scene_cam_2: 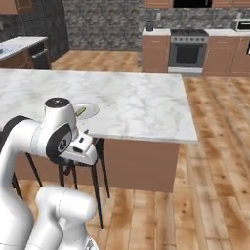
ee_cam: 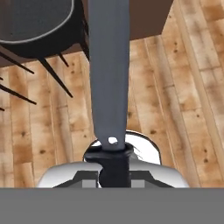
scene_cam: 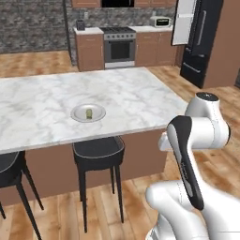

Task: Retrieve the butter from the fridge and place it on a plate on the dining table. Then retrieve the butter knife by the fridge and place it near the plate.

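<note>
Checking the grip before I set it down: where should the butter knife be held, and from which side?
Grip the butter knife by its black handle, coming from the butt end, as the pincer does: the handle is thicker, and the long flat blade juts clear ahead.

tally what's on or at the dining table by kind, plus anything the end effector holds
plate: 1
butter, on the plate: 1
stools at the dining table: 2
butter knife, in the shut end effector: 1
Total: 5
</note>
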